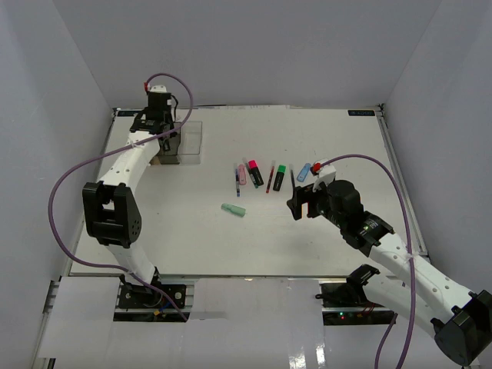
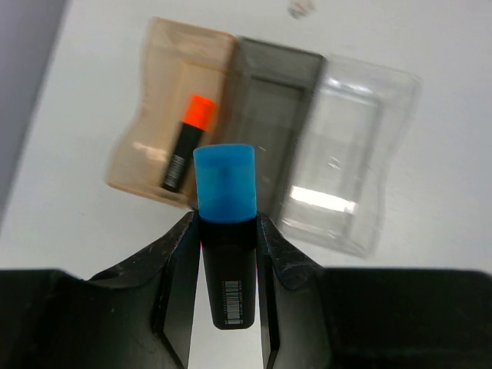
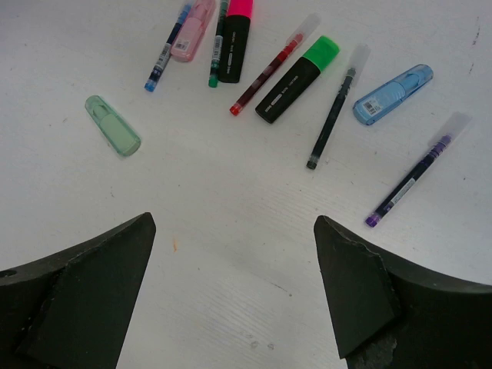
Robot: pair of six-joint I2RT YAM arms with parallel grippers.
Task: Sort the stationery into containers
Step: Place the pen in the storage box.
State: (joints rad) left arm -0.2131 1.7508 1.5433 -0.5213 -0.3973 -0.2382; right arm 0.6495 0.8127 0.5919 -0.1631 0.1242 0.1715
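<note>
Stationery sort, drop step in hand. Left jaws are clamped on the blue highlighter (image 2: 224, 231), cap forward, above the bins (image 1: 191, 142) at the upper left of the overhead view. Its cap hangs over the seam between the amber bin (image 2: 146, 100) and the grey bin (image 2: 277, 92). An orange highlighter (image 2: 188, 142) lies in the amber bin. My judgement: next move is a nudge toward amber so the barrel clears the wall, then release. Right jaws are wide and hold nothing, over the surface (image 3: 231, 231). Pens (image 3: 332, 115) and a green highlighter (image 3: 298, 79) lie loose along the top of the right wrist view.
</note>
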